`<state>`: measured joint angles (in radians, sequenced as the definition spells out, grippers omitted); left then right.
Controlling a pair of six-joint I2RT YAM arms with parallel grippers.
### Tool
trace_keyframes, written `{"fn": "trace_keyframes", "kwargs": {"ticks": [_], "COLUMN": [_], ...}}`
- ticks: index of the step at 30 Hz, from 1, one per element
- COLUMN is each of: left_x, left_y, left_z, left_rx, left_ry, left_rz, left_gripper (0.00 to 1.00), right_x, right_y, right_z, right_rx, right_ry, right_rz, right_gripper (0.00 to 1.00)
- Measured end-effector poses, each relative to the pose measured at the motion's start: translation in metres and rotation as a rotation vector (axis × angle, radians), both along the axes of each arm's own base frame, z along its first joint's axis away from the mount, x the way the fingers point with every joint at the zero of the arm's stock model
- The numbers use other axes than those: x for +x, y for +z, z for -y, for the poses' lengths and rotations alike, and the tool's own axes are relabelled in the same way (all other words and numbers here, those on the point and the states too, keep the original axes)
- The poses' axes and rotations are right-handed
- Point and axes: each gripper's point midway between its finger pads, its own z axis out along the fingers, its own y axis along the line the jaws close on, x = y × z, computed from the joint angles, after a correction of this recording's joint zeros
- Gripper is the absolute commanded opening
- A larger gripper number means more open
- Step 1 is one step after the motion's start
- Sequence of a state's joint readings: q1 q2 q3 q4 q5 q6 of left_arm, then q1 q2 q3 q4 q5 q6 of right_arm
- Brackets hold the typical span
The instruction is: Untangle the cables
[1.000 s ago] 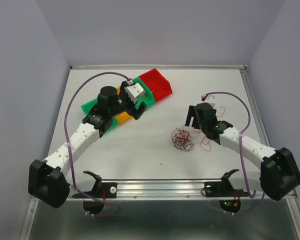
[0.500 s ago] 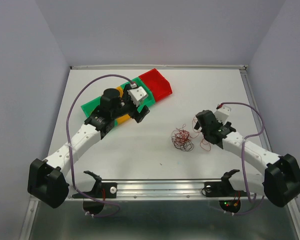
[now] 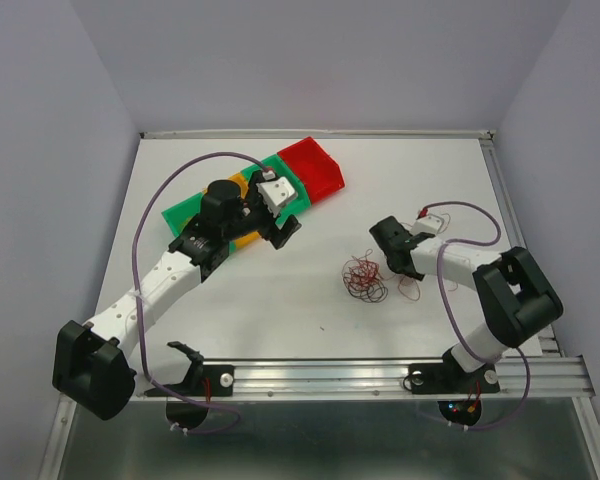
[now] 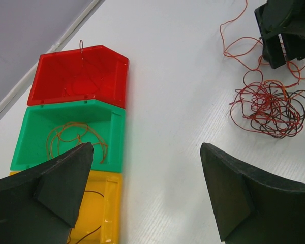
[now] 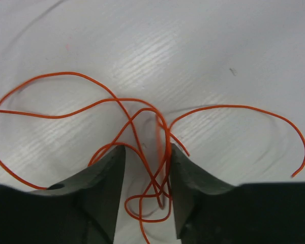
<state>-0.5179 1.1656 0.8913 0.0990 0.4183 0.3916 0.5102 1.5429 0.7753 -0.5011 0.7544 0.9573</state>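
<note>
Having dropped beside the tangle [image 3: 365, 278], my right gripper [image 5: 146, 150] is closing.
Between my half-open jaws, orange strands [image 5: 161, 132] are lying, not yet pinched for pulling free.

A white table [image 3: 280, 300] stands in a booth of plain lilac-grey walls: back wall [image 3: 320, 60], left wall [image 3: 40, 150] and right wall [image 3: 570, 110]. A thin raised rim [image 3: 320, 133] runs along its far edge and a metal rail [image 3: 320, 371] along its near edge. The light is soft and even, with a faint sheen on the tabletop.
</note>
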Motion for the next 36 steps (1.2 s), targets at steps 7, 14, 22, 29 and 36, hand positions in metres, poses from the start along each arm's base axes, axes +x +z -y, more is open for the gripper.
{"fn": "trace_keyframes", "kwargs": {"ticks": [7, 14, 22, 29, 36], "left_x": [-0.001, -0.002, -0.005, -0.023, -0.041], "left_y": [0.000, 0.000, 0.000, -0.003, 0.000], "left_z": [0.001, 0.003, 0.006, 0.015, 0.037], "left_rx": [0.003, 0.010, 0.011, -0.030, -0.115], "left_ry": [-0.004, -0.015, -0.033, -0.133, -0.225], "left_rz": [0.003, 0.012, 0.014, 0.015, 0.043], "left_gripper": [0.99, 0.99, 0.99, 0.99, 0.99], "right_x": [0.019, 0.042, 0.040, 0.062, 0.073], "right_y": [0.015, 0.150, 0.336, 0.402, 0.433], "right_z": [-0.003, -0.008, -0.021, -0.068, -0.102], "right_rx": [-0.007, 0.082, 0.230, 0.307, 0.377], "right_ry": [-0.011, 0.069, 0.251, 0.472, 0.611], "right_rz": [0.053, 0.377, 0.798, 0.901, 0.961], "right_gripper": [0.01, 0.01, 0.01, 0.01, 0.01]}}
